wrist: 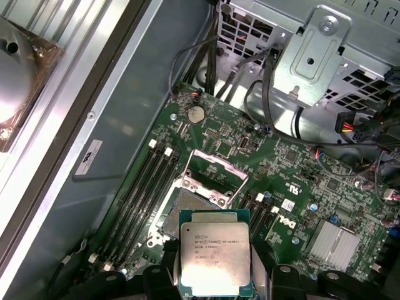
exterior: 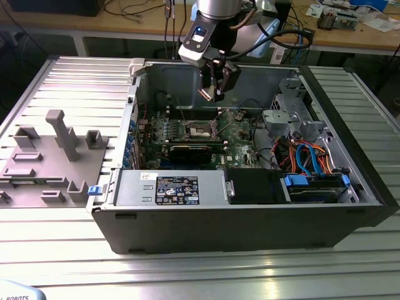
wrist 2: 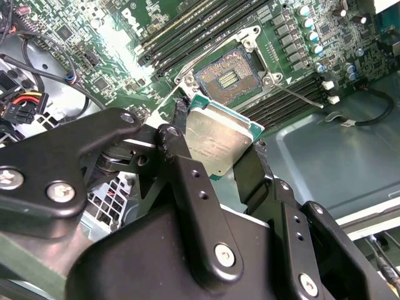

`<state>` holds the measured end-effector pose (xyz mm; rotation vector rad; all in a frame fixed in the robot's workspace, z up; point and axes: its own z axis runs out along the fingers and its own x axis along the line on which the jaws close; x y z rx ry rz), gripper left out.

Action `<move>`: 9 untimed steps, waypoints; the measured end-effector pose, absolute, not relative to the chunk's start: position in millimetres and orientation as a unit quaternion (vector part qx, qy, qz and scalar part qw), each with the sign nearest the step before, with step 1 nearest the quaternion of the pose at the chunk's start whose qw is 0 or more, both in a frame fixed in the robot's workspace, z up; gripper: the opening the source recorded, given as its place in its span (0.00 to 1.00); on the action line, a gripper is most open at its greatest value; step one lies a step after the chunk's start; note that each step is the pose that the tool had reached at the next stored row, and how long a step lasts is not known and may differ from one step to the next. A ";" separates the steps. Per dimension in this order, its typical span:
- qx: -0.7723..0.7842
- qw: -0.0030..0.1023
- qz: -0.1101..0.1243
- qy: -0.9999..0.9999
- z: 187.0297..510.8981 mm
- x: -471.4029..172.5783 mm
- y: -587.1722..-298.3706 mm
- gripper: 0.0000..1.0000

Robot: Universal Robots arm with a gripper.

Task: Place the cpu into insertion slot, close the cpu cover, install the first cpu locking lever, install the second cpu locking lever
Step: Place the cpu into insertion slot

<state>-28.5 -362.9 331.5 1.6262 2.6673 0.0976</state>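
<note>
Hid part of insertion slot [wrist: 194, 201] behind cpu [wrist: 214, 250] in first wrist view. Covered two cpu edges with fingers [wrist 2: 187, 181] in second wrist view. Left insertion slot detail unreadable in exterior view.

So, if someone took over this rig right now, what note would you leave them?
Pincer: shut on the small flat silvery-tan square cpu, gripped by its edges inside the open black computer case.
Cpu: in the air above the green motherboard, close to the square, dark-centred insertion slot, not in it.
Silvery frame-shaped cpu cover: swung open, slot bare.
Done: cpu picked up and brought to the slot.
Left: cpu not seated, cover not closed, neither locking lever fastened; one thin metal lever lies loose beside the slot.
</note>
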 end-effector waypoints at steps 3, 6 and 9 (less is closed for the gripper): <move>0.522 0.008 0.031 0.852 331.6 -28.5 -362.9 0.54; 0.524 0.008 0.031 0.851 331.5 -28.5 -362.9 0.54; 0.526 0.008 0.031 0.850 331.5 -28.5 -362.9 0.54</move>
